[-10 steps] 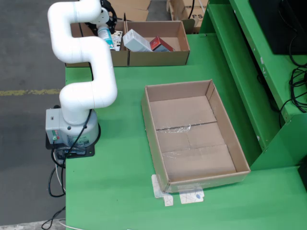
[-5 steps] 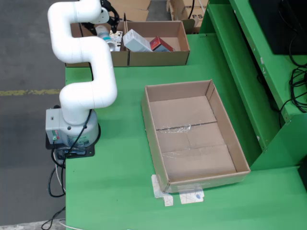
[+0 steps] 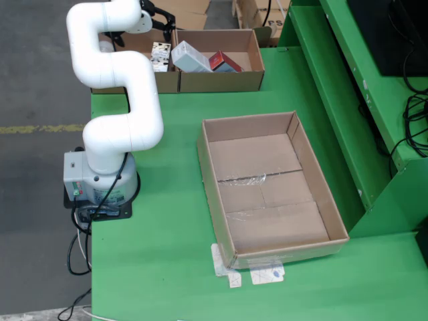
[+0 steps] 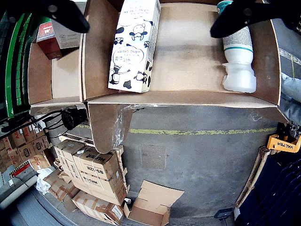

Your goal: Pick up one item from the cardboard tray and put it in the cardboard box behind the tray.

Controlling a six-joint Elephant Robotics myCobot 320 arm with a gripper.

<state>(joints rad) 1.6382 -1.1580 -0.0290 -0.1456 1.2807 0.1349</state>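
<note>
Since the earlier frame the gripper (image 4: 150,14) has stayed over the left back box, fingers apart and empty; hand cream box looks light, stiff, best grasped across its narrow sides.

- A bright green table top (image 3: 160,221) is seen in the fixed view, lit evenly with no hard shadows.
- A raised green shelf (image 3: 348,80) is fitted along its right side, with black cables (image 3: 416,124) hung over it.
- Grey concrete floor (image 3: 33,80) is shown on the left, crossed by a worn yellow line (image 3: 40,128).
- Stacked cardboard cartons (image 4: 91,176) and an orange pallet truck (image 4: 284,141) are caught on the floor in the gripper view.
</note>
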